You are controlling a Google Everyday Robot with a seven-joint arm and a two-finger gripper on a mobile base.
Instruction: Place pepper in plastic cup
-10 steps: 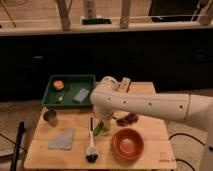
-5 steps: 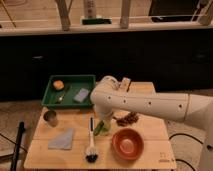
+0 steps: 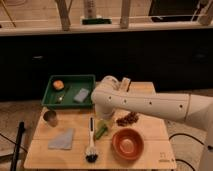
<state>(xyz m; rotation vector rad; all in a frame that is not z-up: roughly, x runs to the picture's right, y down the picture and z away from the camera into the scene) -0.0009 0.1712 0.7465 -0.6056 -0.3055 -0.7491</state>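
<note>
My white arm reaches in from the right across the wooden table (image 3: 150,156). My gripper (image 3: 103,119) points down at the table's middle, just below the arm's elbow. Right under it stands the pale lime-green plastic cup (image 3: 101,124), partly hidden by the arm. The green pepper (image 3: 101,132) leans out of the cup toward the front, its lower end near the table. The gripper is directly above the cup and the pepper's upper end.
An orange bowl (image 3: 127,143) sits front right. A dark reddish-brown cluster (image 3: 128,119) lies right of the cup. A dish brush (image 3: 91,145) lies left of the pepper, a grey cloth (image 3: 62,139) further left, a metal cup (image 3: 49,118) at the left edge. A green tray (image 3: 70,91) is at the back left.
</note>
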